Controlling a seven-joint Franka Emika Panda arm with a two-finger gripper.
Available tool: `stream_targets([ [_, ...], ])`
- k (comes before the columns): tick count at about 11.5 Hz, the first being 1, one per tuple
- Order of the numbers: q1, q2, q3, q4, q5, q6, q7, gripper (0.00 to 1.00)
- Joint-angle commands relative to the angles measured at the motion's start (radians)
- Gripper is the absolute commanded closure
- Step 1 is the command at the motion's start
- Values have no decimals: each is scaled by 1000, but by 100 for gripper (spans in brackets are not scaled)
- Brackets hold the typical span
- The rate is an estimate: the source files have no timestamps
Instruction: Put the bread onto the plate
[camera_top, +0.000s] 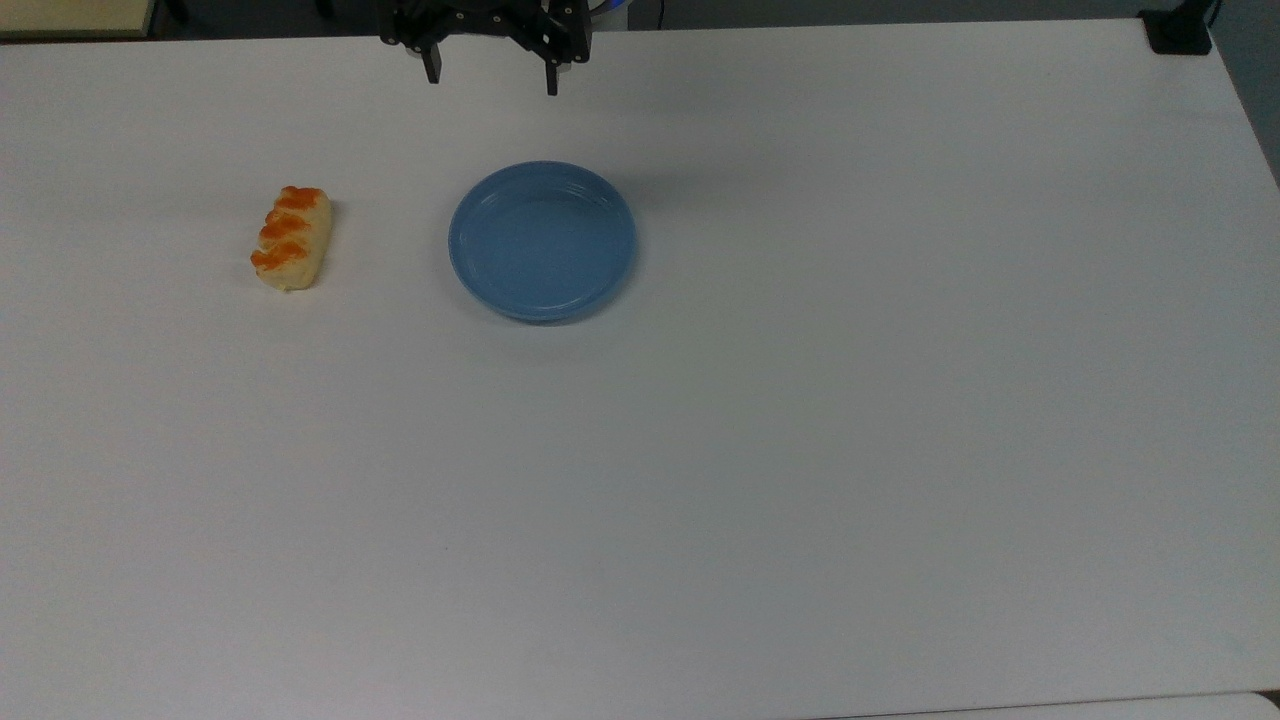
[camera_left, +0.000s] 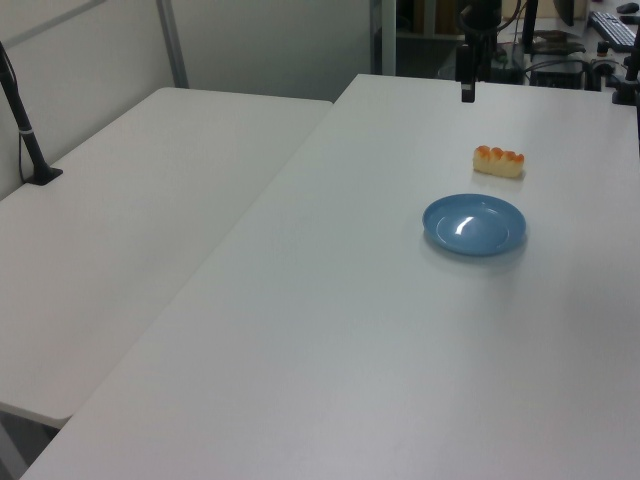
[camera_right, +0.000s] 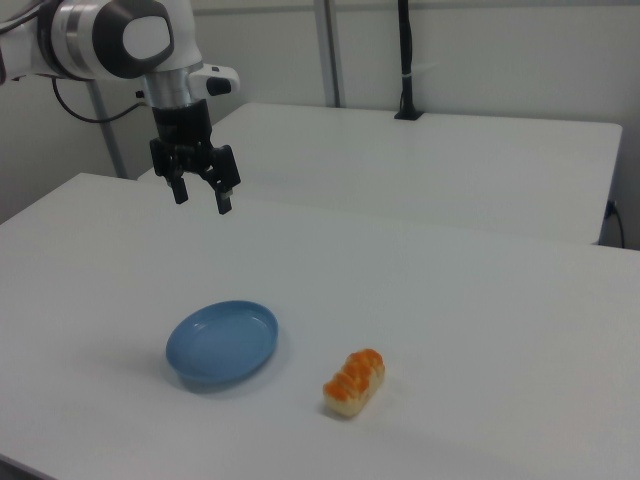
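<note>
On the white table (camera_top: 800, 450), the bread (camera_top: 290, 238) lies on its own, well apart from the plate (camera_top: 542, 241). In the top view the bread is to the plate's left, lengthwise toward the far edge, its orange-brown bumps facing up. In the right view the bread (camera_right: 355, 382) sits to the right of the plate (camera_right: 222, 343) and a little nearer the camera. In the left view the bread (camera_left: 499, 160) lies beyond the plate (camera_left: 474, 223).

The plate holds nothing, and its blue surface shows a bright glint in the left view.

My gripper (camera_top: 490, 82) hangs above the table's far edge in the top view, beyond the plate and off to the right of the bread. My two fingers are spread apart and hold nothing. In the right view my gripper (camera_right: 203, 197) points down, high over the table, above and behind the plate. It touches neither the plate nor the bread. In the left view my gripper (camera_left: 467, 90) shows as a dark tip near the top, beyond the bread.

A second white table (camera_left: 150, 200) stands beside mine, on the left view's left.
</note>
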Motion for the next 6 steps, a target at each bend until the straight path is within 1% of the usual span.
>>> stream_targets([
  [1,-16,-4,3,19,9,-30,-26,0],
  [2,-17,-3,0,19,9,-29,-45,0],
  [3,-17,-3,-17,21,14,-27,-82,0],
  [4,-17,-3,-43,29,33,-29,-108,0],
  [5,-17,2,-81,35,49,-27,-136,0],
  [6,-17,10,-119,32,49,-15,-180,0],
])
